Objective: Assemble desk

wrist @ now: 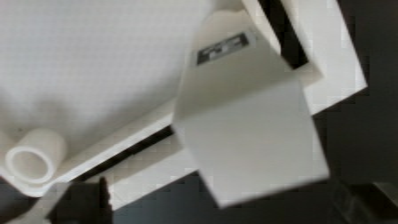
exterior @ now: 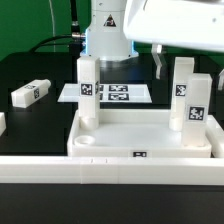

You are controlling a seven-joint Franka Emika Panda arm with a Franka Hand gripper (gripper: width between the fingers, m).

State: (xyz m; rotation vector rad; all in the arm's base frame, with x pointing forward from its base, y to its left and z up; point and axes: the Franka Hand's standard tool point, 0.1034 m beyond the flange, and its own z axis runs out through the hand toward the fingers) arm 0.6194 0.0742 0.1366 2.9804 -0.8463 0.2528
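The white rimmed tabletop (exterior: 140, 140) lies at the front centre of the exterior view. Three leg blocks stand upright in it: one at the back left (exterior: 88, 85), one at the back right (exterior: 182, 75) and one nearer on the right (exterior: 195, 105). A fourth leg (exterior: 30, 93) lies loose on the black table at the exterior view's left. My gripper (exterior: 160, 62) hangs above the front right of the tabletop, open and empty. The wrist view looks down on one upright leg (wrist: 249, 120), the tabletop (wrist: 89, 70) and a round socket (wrist: 32, 160); a dark finger (wrist: 75, 200) shows at the edge.
The marker board (exterior: 105, 92) lies flat behind the tabletop. The robot's base (exterior: 105, 35) stands behind it. A long white bar (exterior: 100, 190) runs along the front edge, and a small white piece (exterior: 2, 122) shows at the far left.
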